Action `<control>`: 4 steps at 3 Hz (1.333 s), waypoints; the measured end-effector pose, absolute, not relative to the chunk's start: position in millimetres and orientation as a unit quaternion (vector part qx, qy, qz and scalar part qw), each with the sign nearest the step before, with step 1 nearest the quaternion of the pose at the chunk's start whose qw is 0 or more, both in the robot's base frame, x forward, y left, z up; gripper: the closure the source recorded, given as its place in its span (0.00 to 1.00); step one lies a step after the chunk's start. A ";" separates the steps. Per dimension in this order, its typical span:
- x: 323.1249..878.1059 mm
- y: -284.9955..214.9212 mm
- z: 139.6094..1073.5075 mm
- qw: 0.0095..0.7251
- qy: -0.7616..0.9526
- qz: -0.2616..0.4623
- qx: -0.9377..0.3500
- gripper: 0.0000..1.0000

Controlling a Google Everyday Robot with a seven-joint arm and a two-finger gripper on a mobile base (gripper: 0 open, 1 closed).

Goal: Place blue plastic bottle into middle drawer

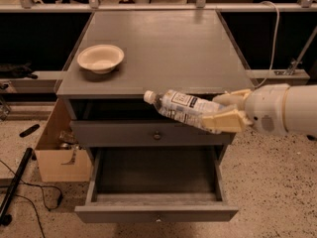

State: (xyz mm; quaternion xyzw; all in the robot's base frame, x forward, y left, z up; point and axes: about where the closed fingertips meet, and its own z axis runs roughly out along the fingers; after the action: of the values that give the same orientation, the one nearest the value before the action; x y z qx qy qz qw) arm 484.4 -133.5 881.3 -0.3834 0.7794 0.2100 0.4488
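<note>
My gripper (226,110) comes in from the right on a white arm and is shut on the blue plastic bottle (181,106), a clear bottle with a white cap and printed label. The bottle lies nearly level, cap pointing left and slightly up. It hangs in front of the cabinet's closed upper drawer (124,133). Below it the middle drawer (153,213) is pulled out, and its inside looks bare. The bottle is well above the drawer floor.
A cream bowl (100,58) sits on the left of the grey cabinet top (173,43). An open cardboard box (59,161) stands on the floor left of the cabinet. A black pole (14,185) and cables lie at the far left.
</note>
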 end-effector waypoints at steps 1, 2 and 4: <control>469.3 -137.7 821.3 0.439 0.795 0.217 -0.358 1.00; 469.6 -141.2 779.6 0.430 0.800 0.218 -0.357 1.00; 474.0 -138.2 729.4 0.400 0.811 0.231 -0.359 1.00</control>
State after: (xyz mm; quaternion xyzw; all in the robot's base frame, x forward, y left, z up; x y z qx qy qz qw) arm 474.0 -138.2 729.4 -0.3593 0.8111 0.2308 0.3997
